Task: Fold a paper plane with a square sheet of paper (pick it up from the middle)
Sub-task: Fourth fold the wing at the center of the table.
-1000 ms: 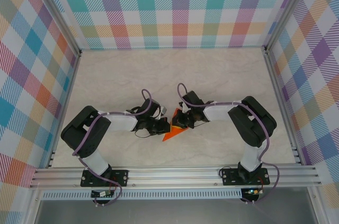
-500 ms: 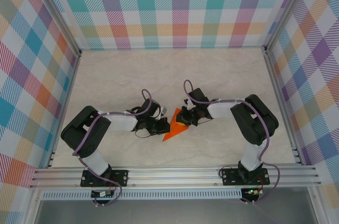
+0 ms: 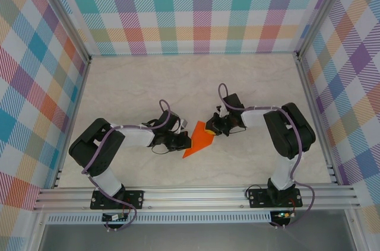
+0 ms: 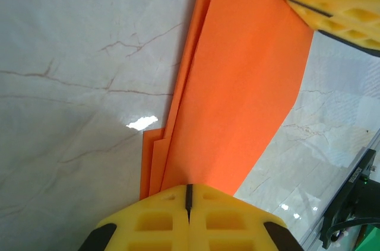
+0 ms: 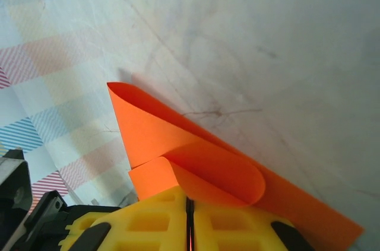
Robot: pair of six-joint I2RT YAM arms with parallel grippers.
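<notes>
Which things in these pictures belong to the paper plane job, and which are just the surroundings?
Part of the job:
- orange paper, partly folded
- left claw, shut on the paper
- right claw, shut on the paper's curled edge

Just surroundings:
- table
- checked walls
- metal rail

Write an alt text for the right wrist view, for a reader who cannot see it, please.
The right gripper, its yellow fingers closed together, pinches the edge of the folded orange paper, one flap curling over in a loop. Beyond it are a pale marbled table and, at the left, a checked wall.
</notes>
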